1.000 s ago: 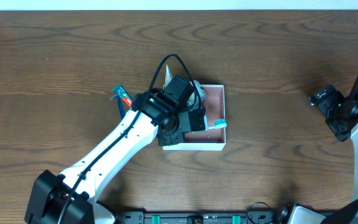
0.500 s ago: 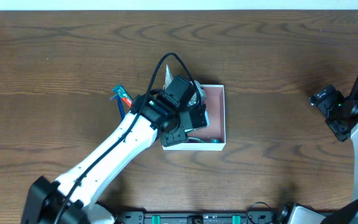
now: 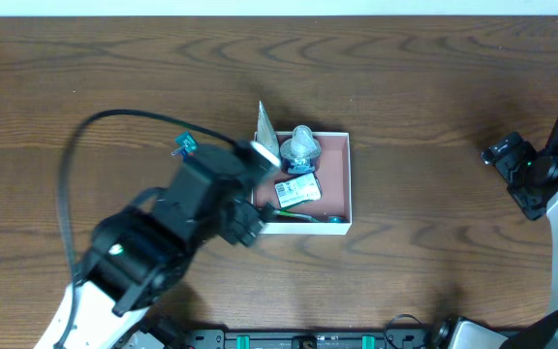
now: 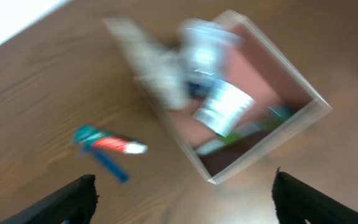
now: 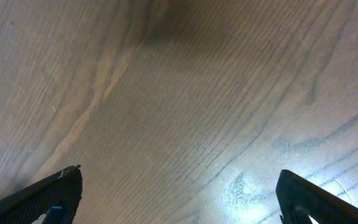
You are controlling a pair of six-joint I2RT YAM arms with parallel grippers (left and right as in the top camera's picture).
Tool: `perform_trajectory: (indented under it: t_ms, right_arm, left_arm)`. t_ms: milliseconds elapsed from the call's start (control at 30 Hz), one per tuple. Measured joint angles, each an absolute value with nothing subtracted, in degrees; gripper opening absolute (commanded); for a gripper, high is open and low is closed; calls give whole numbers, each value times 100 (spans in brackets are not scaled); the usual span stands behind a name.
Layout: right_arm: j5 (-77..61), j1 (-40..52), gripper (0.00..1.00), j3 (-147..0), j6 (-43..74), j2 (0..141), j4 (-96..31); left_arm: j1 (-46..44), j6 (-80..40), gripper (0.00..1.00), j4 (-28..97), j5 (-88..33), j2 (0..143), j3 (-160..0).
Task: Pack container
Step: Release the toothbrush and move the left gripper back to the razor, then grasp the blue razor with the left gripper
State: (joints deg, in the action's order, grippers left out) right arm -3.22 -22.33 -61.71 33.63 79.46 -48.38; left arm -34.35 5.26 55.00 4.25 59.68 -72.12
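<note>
White thin walls suggest the container point(image 4: 263, 152) is light and easily dented; I would grip one wall near a corner, gently. It sits just ahead of my left tool point(image 4: 185, 190), spread wide and empty; my right tool point(image 5: 179, 199), well away, is spread too.

no legible text or labels.

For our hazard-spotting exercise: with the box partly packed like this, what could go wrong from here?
The pale sachet leans over the far-left corner of the container, partly outside; it might tip out. The teal-and-red tube lies on the table, unpacked; the left arm hides most of it overhead and the left wrist view is blurred, so a grasp could miss.
</note>
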Motion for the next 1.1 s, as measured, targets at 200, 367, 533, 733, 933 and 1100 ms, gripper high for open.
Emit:
perform_trajectory:
  t_ms: [200, 367, 533, 733, 933, 1100]
  right_arm:
    - [-325, -2233, 99, -6169, 3361, 7946, -4840]
    - [-322, -2233, 99, -6169, 3363, 7946, -4842]
    - [-325, -2233, 99, -6169, 3363, 7946, -4840]
    - [-325, -2233, 99, -6169, 3363, 7946, -4840]
    - [-325, -2233, 99, -6169, 3363, 7946, -4840]
    - [-325, -2233, 99, -6169, 3361, 7946, -4840]
  left_arm:
    - [-1929, -193, 91, 5164, 1111, 6071, -7214]
    - [-991, -672, 91, 5100, 1249, 6866, -7214]
    - [-624, -1498, 91, 5098, 1004, 7981, -7214]
    - [-609, -2147, 91, 5094, 607, 9205, -7214]
    - [-609, -2342, 91, 5087, 266, 10217, -7214]
    - [-609, -2405, 91, 4987, 14, 10656, -7214]
